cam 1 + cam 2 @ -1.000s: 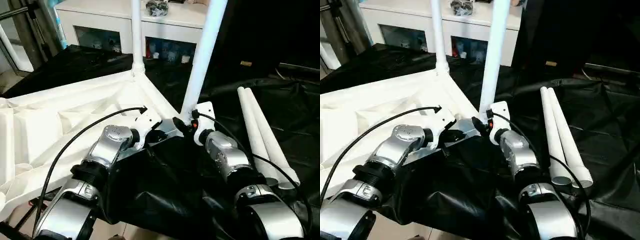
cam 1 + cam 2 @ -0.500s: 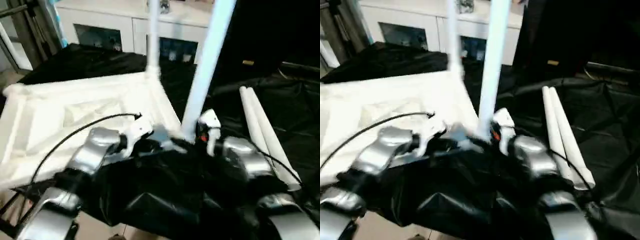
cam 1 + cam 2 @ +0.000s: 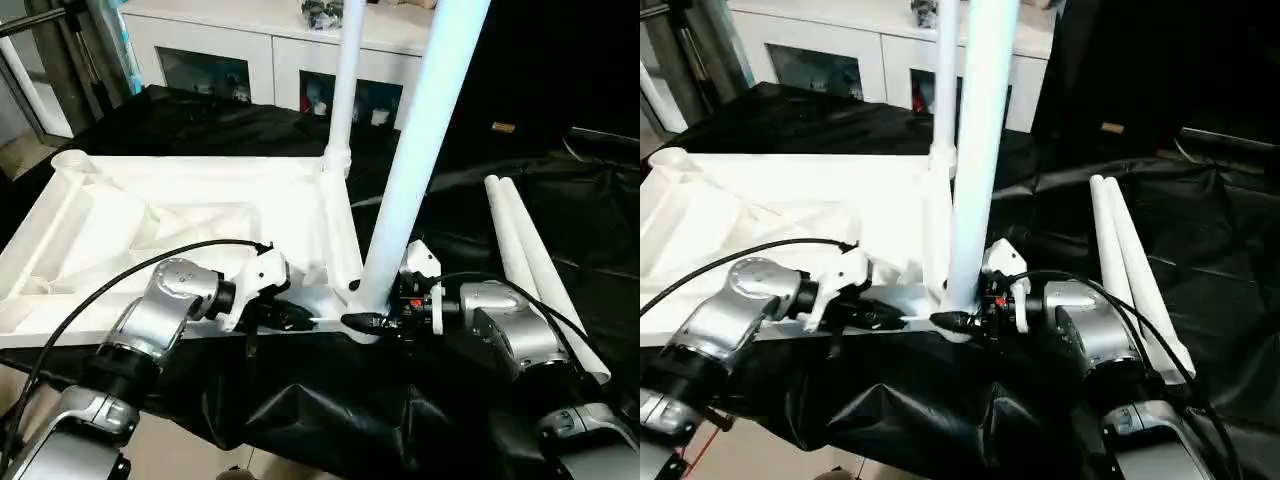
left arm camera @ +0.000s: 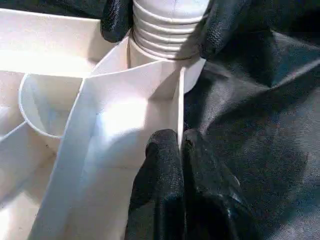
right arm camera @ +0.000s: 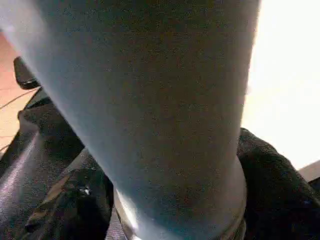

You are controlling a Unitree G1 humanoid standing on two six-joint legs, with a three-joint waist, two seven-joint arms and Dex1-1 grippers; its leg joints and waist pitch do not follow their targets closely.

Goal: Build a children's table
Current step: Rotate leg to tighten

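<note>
Now | left hand [image 4: 181,150] pinches tabletop [image 3: 200,215] rim | right hand [image 4: 159,25] around leg [image 3: 415,170]

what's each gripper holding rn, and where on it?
Left gripper: shut on the tabletop's thin rim wall by the near corner. Right gripper: fingers around the ridged base of the near upright leg.

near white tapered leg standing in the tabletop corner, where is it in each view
Left eye view: near white tapered leg, right of centre, rising past the top edge.
Right eye view: centre.
Left wrist view: its ridged end in the socket.
Right wrist view: the shaft, very close.
Shared landmark: the black gripper fingers flanking its base.
</note>
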